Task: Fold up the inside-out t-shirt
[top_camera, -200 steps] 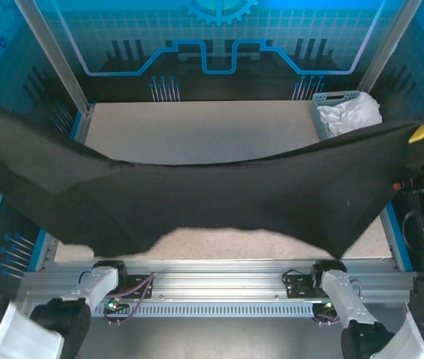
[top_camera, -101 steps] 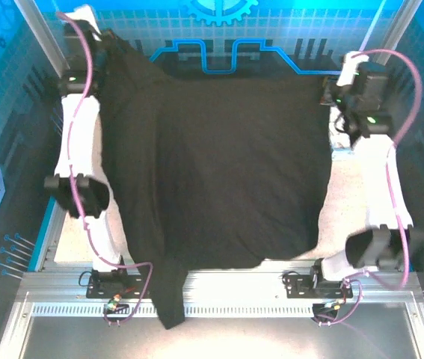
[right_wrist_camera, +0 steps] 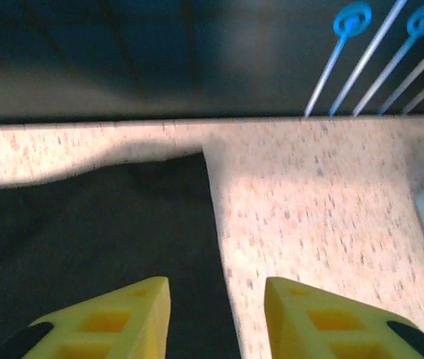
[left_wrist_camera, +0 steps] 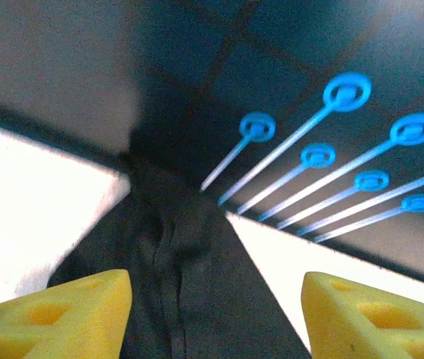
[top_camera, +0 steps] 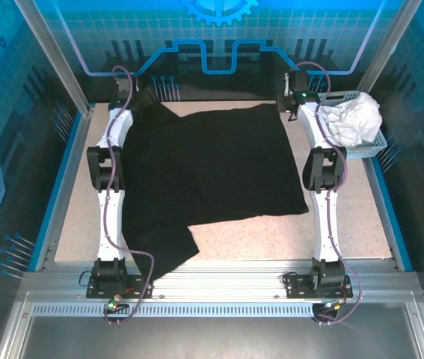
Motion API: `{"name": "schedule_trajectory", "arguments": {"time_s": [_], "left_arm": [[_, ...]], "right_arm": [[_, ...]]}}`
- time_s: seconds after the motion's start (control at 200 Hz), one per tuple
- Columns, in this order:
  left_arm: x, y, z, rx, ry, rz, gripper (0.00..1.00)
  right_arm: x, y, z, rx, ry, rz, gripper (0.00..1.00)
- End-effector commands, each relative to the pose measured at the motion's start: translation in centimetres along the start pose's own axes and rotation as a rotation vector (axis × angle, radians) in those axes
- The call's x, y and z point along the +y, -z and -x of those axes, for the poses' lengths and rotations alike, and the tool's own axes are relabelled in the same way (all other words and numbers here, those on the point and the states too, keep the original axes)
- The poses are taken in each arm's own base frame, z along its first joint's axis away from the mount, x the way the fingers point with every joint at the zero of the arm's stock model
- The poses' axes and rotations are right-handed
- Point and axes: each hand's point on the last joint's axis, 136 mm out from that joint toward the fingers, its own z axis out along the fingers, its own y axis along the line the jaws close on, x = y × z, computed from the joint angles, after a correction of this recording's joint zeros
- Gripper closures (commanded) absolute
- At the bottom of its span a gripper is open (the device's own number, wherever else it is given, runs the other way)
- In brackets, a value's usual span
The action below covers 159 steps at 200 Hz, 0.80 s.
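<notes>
Left gripper (left_wrist_camera: 215, 321) wide open and right gripper (right_wrist_camera: 215, 318) narrowly open, both holding nothing, hover at the far corners of the black inside-out t-shirt (top_camera: 212, 164). It lies spread flat between them, one near corner trailing to the front edge of the speckled table (top_camera: 346, 232), inside a blue-lit enclosure (top_camera: 219, 45).

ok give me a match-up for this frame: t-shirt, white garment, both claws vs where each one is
Things
1. black t-shirt
2. white garment
3. left claw
4. right claw

Places
A. bundled in the basket, far right
B. open over the t-shirt's far-right corner
C. spread on the table, one corner hanging over the near edge
D. open at the t-shirt's far-left corner

Pairs: 1-C, 2-A, 3-D, 4-B
</notes>
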Motion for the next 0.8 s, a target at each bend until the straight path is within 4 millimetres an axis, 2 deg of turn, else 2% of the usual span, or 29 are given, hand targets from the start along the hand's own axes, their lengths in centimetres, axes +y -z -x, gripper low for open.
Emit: {"name": "schedule_trajectory", "arguments": {"time_s": [0.0,0.135,0.19,0.27,0.34,0.425,0.535,0.585,0.65,0.79], "left_arm": [[-5.5,10.3,6.5,-0.131,0.130,-0.168,0.35],[-5.5,15.1,0.6,-0.053,0.282,-0.262,0.32],[-5.3,17.0,-2.2,-0.022,0.316,-0.287,0.31],[-4.8,19.3,-6.3,0.022,0.367,-0.309,0.30],[-4.8,20.9,-9.7,0.083,0.381,-0.347,0.30],[-3.4,22.3,-13.3,0.151,0.357,-0.318,0.29],[-0.6,22.7,-16.8,0.201,0.306,-0.221,0.28],[0.4,22.4,-17.3,0.202,0.307,-0.203,0.28],[1.3,21.7,-17.1,0.212,0.328,-0.195,0.28],[3.0,19.5,-15.3,0.208,0.360,-0.159,0.28]], "right_arm": [[1.3,7.9,0.3,-0.006,0.026,0.017,0.58],[1.9,11.9,-6.8,0.126,-0.022,0.092,0.55],[2.8,13.3,-10.2,0.189,-0.061,0.151,0.54],[4.4,15.1,-13.9,0.255,-0.125,0.253,0.53],[5.7,16.5,-16.7,0.288,-0.187,0.336,0.52],[6.8,17.7,-19.3,0.330,-0.228,0.402,0.51],[6.7,17.2,-21.3,0.361,-0.260,0.412,0.51],[6.8,16.5,-21.8,0.383,-0.285,0.435,0.51],[7.4,15.4,-21.6,0.398,-0.301,0.475,0.52],[8.4,13.6,-19.3,0.368,-0.322,0.518,0.53]]}}
